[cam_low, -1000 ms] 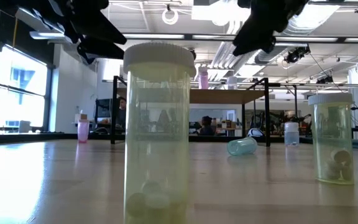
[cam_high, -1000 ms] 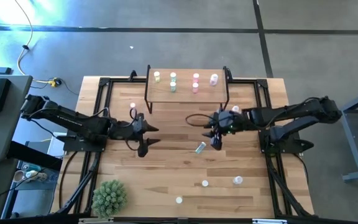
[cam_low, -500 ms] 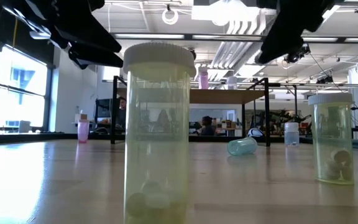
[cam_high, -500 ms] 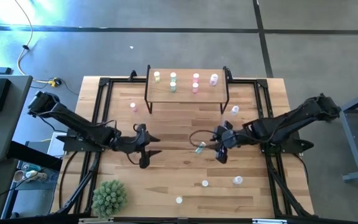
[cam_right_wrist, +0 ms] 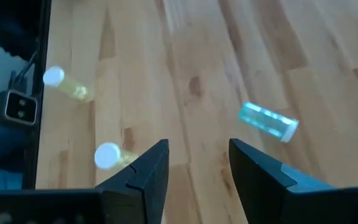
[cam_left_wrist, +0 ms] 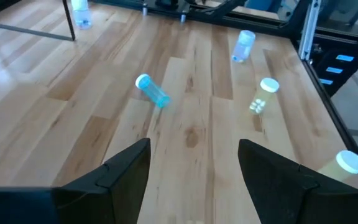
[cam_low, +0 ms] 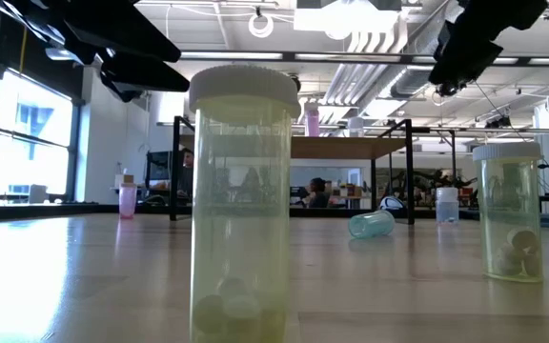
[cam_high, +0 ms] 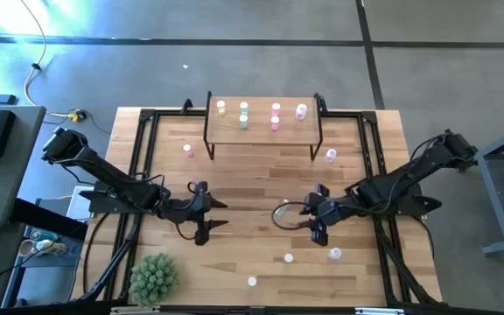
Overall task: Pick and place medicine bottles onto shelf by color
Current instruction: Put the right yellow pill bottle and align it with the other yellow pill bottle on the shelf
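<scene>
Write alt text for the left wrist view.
The left gripper hangs open over the wood table, empty. Ahead, a blue-green bottle lies on its side, with four more bottles standing around it.

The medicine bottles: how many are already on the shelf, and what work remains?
Done: six medicine bottles stand on the shelf, yellow and green to the left, pinks to the right. In hand: nothing; the left claw and right claw are both open and empty above the table. Left: the green bottle lying on its side, a pink one, two pale ones, and two yellow ones near the front edge.
</scene>
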`<control>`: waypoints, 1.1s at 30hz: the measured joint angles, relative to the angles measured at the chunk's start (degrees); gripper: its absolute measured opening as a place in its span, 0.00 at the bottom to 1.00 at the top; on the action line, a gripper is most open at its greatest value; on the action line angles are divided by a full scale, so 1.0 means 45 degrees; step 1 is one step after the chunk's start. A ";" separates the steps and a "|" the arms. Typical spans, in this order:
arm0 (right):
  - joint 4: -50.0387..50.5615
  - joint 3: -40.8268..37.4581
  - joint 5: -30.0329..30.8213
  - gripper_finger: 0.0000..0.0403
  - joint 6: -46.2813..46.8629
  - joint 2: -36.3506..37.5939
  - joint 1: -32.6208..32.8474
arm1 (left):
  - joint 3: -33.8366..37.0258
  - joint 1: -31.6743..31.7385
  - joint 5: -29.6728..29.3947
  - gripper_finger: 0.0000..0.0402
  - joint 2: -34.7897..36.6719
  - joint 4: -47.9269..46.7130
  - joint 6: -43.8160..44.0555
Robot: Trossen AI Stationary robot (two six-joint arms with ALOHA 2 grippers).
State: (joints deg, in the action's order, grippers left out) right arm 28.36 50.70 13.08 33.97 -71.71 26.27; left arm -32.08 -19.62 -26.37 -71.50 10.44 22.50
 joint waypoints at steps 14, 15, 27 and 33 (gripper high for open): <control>-0.0023 -0.0002 0.0287 0.39 0.1178 -0.1650 0.2575 | 0.0000 0.0000 0.0036 0.58 0.0000 -0.0010 0.0340; -0.0126 -0.0005 0.0545 0.39 0.1347 -0.1798 0.2742 | -0.0003 0.0000 0.0039 0.58 0.0000 -0.0010 0.0340; -0.1512 -0.0005 0.0262 0.39 0.3335 -0.3773 0.3847 | -0.0005 0.0000 0.0044 0.58 0.0000 -0.0020 0.0325; -0.2371 -0.0005 0.1424 0.39 0.3118 -0.4911 0.4328 | -0.0005 0.0000 0.0048 0.58 0.0005 -0.0010 0.0335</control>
State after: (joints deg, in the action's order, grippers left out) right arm 17.69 50.68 19.49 48.00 -93.81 45.75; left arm -32.10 -19.62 -26.15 -71.48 10.39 24.01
